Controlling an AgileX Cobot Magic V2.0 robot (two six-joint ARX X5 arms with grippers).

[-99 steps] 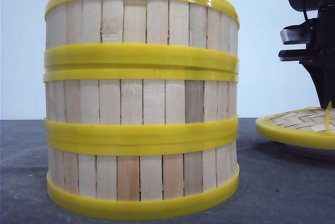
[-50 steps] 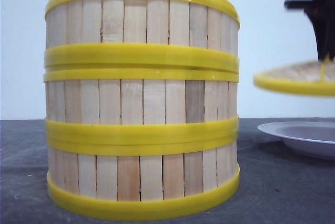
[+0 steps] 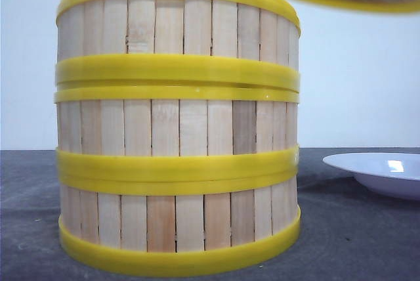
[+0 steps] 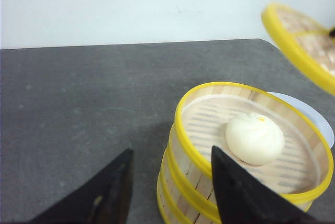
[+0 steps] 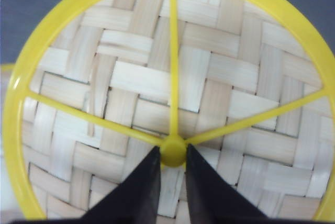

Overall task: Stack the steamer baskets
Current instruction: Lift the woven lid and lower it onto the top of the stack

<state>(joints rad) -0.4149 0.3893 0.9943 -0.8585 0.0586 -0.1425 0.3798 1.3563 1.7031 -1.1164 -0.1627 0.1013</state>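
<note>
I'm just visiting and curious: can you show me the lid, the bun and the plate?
lid (image 5: 172,82), right wrist view, on its woven top.
bun (image 4: 255,137), left wrist view, on its white dome.
plate (image 3: 374,166), front view, on its near rim.

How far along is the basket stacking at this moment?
Stacking looks done: the three steamer baskets stand in one column on the table, a bun in the top one. In hand: the right end effector grips the lid by its knob, held in the air beside the stack's top. The left end effector hangs open nearby. Left: probably setting the lid on top.
</note>
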